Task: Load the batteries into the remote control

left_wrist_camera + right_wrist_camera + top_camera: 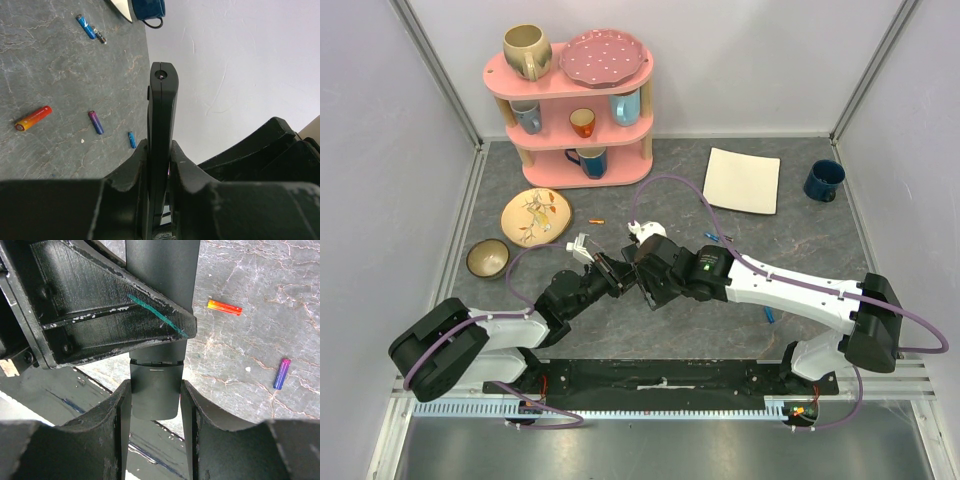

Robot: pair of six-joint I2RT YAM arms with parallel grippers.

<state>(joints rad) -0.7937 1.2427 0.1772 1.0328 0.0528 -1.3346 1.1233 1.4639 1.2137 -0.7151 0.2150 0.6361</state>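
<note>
Left gripper (160, 150) is clenched on the remote control (162, 105), holding it edge-on above the grey table (50, 65), while the right gripper (156, 390) pinches its other end. Loose batteries (96, 122), orange, purple and blue, lie scattered on the table beneath.

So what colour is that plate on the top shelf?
Pink with small white dots; the plate shows best in the top external view.

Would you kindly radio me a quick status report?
Left gripper shut on the remote control. Right gripper shut on its end. Batteries loose on the table. No obstruction seen.
</note>
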